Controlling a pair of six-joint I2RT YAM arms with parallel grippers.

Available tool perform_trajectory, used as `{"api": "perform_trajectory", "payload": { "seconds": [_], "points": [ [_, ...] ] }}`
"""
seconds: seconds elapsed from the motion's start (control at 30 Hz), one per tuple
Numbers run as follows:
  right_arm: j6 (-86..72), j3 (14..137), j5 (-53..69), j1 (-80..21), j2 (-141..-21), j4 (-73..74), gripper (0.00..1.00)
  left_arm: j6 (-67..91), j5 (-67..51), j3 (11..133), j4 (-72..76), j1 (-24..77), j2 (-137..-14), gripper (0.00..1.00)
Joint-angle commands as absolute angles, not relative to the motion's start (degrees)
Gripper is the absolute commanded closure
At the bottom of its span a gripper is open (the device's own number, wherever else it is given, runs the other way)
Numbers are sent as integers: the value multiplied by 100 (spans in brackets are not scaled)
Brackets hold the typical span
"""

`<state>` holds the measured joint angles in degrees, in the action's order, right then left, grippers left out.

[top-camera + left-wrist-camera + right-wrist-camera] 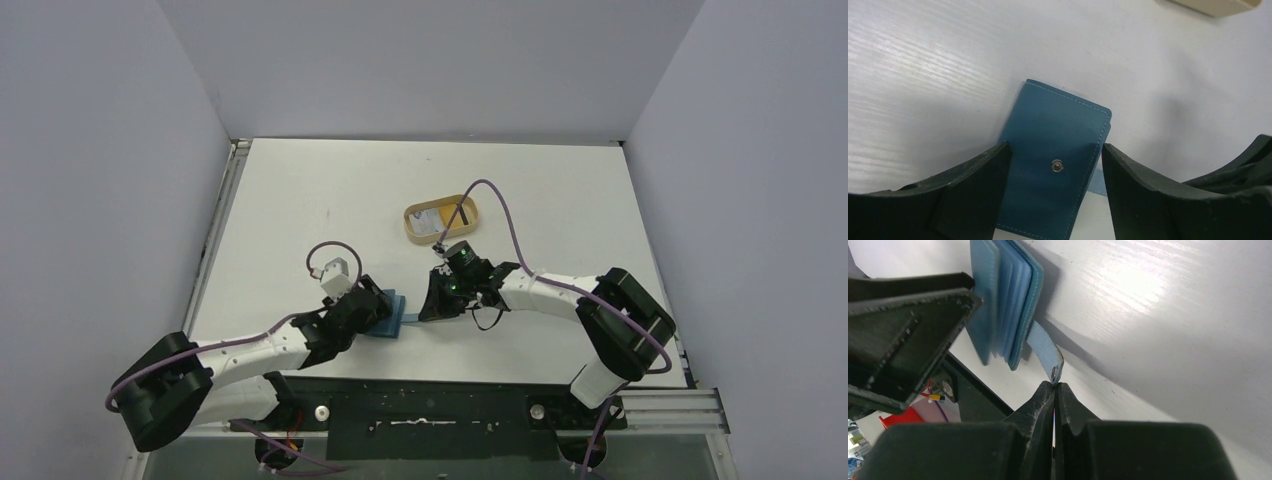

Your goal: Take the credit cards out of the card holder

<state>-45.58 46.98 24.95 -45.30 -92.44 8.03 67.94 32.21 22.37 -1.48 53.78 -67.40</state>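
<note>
Two grippers, one slim purchase on a snap tab.

From where I stand, the right gripper (pixel 1054 388) has its black fingers pressed together to a hairline, and the tip of the pale-blue snap tab (pixel 1045 347) meets them; whether it is truly caught, I cannot tell. The left gripper (pixel 1055 146) stands spread wide, with a finger at either side edge of the small teal-blue folding card holder (pixel 1048 125). That holder lies partly open on the white table (pixel 330 190) between the two arms, and I cannot see if the fingers press on it. Two thin rectangular credit cards (pixel 432 222), one whitish and one tan with a dark stripe, seem to lie in the tan oval tray (pixel 411 230) farther back. None shows in the holder. A pull could slip off so little tab. If the left hold is loose, it could instead drag or swivel the whole holder rather than open it further.
</note>
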Motion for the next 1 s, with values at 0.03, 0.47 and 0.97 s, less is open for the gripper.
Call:
{"api": "perform_trajectory", "payload": {
  "seconds": [0.03, 0.47, 0.97],
  "points": [
    [-4527, 4720, 2528, -4486, -8963, 570, 100, 6769, 2720, 1796, 691, 4853, -6385, 34],
    [-4543, 4693, 2558, -4480, -9033, 511, 100, 6652, 2516, 1807, 395, 4727, -6296, 33],
    [-4544, 4736, 2614, -4458, -9053, 500, 100, 6996, 2032, 2032, 801, 4957, -7544, 41]
  ]
}}
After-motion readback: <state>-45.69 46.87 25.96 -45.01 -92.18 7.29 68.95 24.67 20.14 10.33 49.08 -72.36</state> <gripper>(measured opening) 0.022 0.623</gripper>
